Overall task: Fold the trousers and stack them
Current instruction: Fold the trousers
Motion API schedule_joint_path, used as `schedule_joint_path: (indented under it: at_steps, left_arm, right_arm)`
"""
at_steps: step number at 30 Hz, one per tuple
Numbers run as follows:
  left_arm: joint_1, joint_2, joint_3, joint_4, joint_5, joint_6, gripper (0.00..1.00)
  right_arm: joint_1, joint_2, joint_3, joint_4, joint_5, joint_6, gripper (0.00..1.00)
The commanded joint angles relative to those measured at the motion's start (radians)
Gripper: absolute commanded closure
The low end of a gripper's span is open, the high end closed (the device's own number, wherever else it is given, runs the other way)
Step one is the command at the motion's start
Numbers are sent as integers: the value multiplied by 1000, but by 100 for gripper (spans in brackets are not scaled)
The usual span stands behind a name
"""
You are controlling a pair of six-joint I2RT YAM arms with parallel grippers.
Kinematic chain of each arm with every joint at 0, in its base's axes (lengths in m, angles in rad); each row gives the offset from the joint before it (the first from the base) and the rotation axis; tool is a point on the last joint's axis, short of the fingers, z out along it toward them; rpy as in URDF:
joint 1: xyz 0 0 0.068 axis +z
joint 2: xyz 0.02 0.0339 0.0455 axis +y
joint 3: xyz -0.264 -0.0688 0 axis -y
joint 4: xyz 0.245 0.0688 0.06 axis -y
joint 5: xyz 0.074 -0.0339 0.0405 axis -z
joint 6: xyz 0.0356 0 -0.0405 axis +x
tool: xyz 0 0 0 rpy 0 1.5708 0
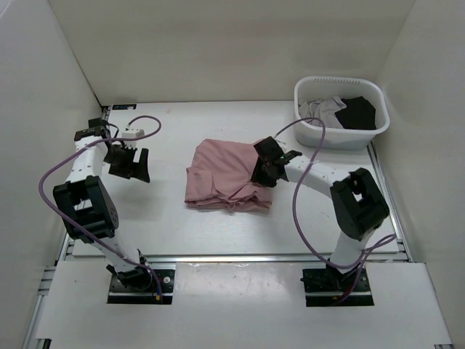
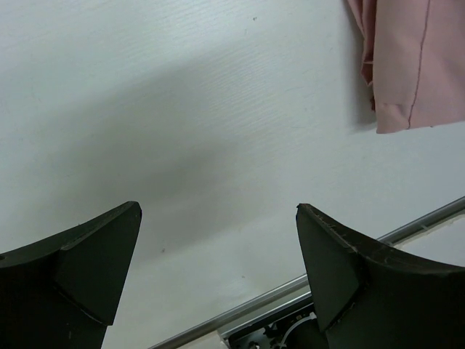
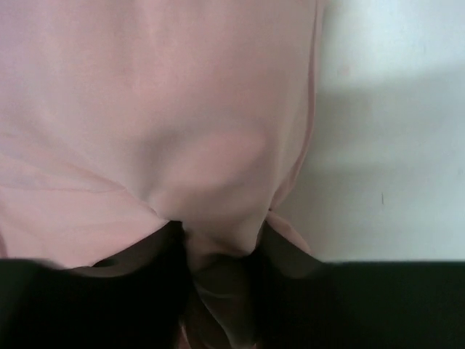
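Note:
The dusty-pink trousers (image 1: 221, 174) lie folded in a bundle at the middle of the table. My right gripper (image 1: 263, 173) is at their right edge and is opening around a pinch of the pink fabric (image 3: 218, 182), which bunches between the fingers (image 3: 290, 254). My left gripper (image 1: 131, 163) hangs open and empty over bare table to the left of the trousers. In the left wrist view only a corner of the trousers (image 2: 414, 65) shows at the upper right, well apart from the black fingers (image 2: 341, 262).
A white laundry basket (image 1: 330, 134) stands at the back right, holding a grey garment (image 1: 323, 109) and a black garment (image 1: 357, 113). White walls close in the table on three sides. A metal rail (image 2: 290, 291) runs along the table's near edge.

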Motion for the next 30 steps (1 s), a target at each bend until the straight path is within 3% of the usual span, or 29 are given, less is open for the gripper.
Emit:
schedule_joint_path:
  at_steps: [1,3,5,6,10,16,20,24,30]
  left_arm:
    - [-1,-40,-6,-19,19,-6,0]
    - [-1,-40,-6,-19,19,-6,0]
    - [-1,-60,-6,-29,19,-6,0]
    - [-1,-60,-6,-29,10,-6,0]
    - [-1,-93,6,-29,-34,-6,0]
    - [8,-195,31,-20,-94,-28,0]
    - [42,-302,8,11,-171,-52,0]
    - [121,-432,-93,20,-217,-61,0]
    - [249,-540,-262,40,-294,-49,0]
  right_arm:
    - [-41,109,145,-88,-140,-288,48]
    - [-54,150,210,-153,-141,-357,18]
    - [-54,161,242,-205,-63,-414,11]
    - [-63,129,253,-215,-23,-428,1]
    - [-63,13,331,-334,241,-447,1]
    - [-45,-314,328,-486,367,-392,1]
    - [-54,-512,296,-697,516,-290,1]
    - [-65,-746,256,-880,697,-201,1]
    - [-65,-821,369,-1102,856,-101,1]
